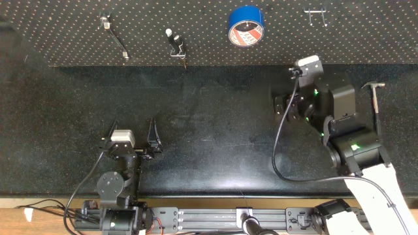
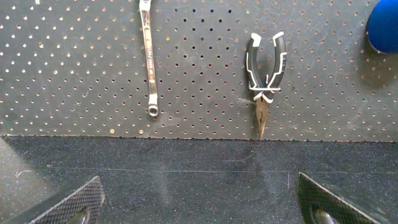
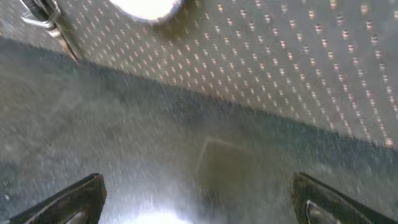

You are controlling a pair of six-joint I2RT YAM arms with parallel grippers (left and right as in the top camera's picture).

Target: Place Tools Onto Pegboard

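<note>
The one tool not yet hung is a small hammer [image 1: 375, 98], lying on the black desk [image 1: 215, 130] at the far right, its metal head toward the pegboard [image 1: 196, 19] and its slim dark handle pointing back toward the arm bases. It looks rigid and head-heavy, so a hold on the handle close to the head should keep it from swinging. The smooth handle may slip in a loose pinch. The right end effector [image 3: 199, 205] hangs over bare desk near the pegboard's foot, fingers spread wide and holding nothing. That arm's own links lie just beside the hammer and crowd the approach. The left end effector [image 2: 199, 205], also wide and empty, faces the hung combination wrench [image 2: 149, 56] and needle-nose pliers [image 2: 266, 62]. A bare metal hook [image 1: 315, 16] is probably the hammer's place, with the blue tape roll [image 1: 247, 26] hanging near it.
</note>
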